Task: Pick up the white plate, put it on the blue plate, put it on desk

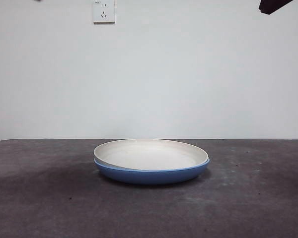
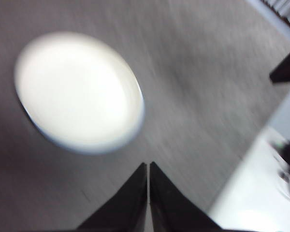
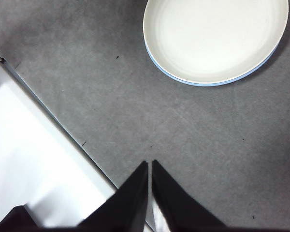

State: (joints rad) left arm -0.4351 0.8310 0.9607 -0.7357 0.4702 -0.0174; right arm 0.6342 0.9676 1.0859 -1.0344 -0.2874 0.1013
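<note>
The white plate point(image 1: 151, 153) lies nested in the blue plate point(image 1: 151, 175) on the desk point(image 1: 39, 198) at the middle. It sits slightly askew, its left rim raised above the blue rim. Both wrist views show the stack from above: the white plate point(image 2: 77, 89) with a thin blue edge point(image 2: 99, 149), and the white plate point(image 3: 215, 36) with a blue crescent point(image 3: 208, 83). My left gripper point(image 2: 148, 166) is shut, empty, high and apart from the plates; its view is blurred. My right gripper point(image 3: 149, 164) is shut, empty, above bare desk, away from the stack.
A white wall with a socket point(image 1: 104, 11) stands behind the desk. A black arm tip point(image 1: 273, 5) shows at the top right corner. The desk's edge point(image 3: 63, 128) and pale floor point(image 3: 34, 179) lie near my right gripper; the desk's edge point(image 2: 241, 159) also shows in the left wrist view.
</note>
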